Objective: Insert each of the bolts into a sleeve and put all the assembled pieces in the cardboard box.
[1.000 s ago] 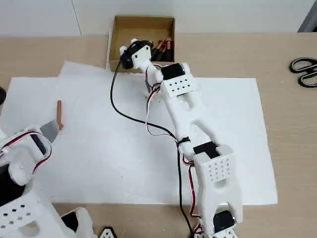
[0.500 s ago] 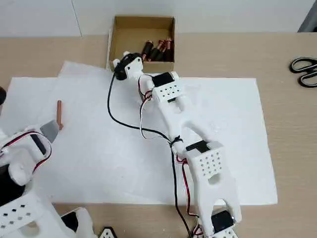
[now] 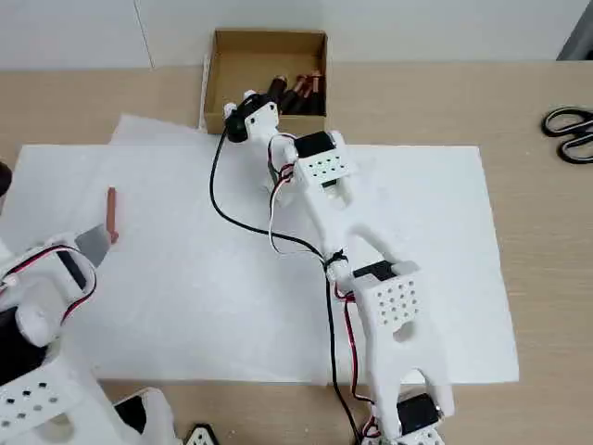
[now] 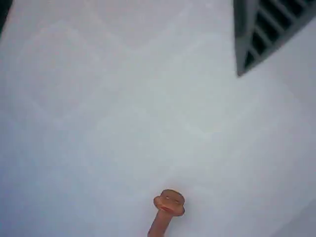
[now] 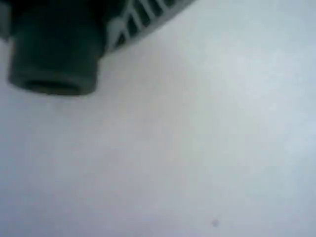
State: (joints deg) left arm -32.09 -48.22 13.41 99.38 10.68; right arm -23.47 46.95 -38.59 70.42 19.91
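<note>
A copper bolt (image 3: 111,213) lies on the white paper at the left, its near end by my left gripper (image 3: 93,243). In the left wrist view the bolt (image 4: 167,210) points its flanged head away over the paper. My right gripper (image 3: 255,116) is just in front of the cardboard box (image 3: 222,69), above the paper's far edge. Its wrist view has a dark hollow sleeve (image 5: 52,59) held against a ribbed finger (image 5: 143,17), so it is shut on the sleeve. Several assembled pieces (image 3: 298,91) lie in the box's right part.
The white paper sheet (image 3: 185,287) covers most of the table. Scissors (image 3: 570,133) lie at the far right edge. The right arm's black cable (image 3: 222,209) loops across the paper's middle. The left arm's base stands at the lower left corner.
The right gripper drew back from over the box to the paper's far edge, swung left, then came back a little toward the box. The left arm and the bolt stayed put.
</note>
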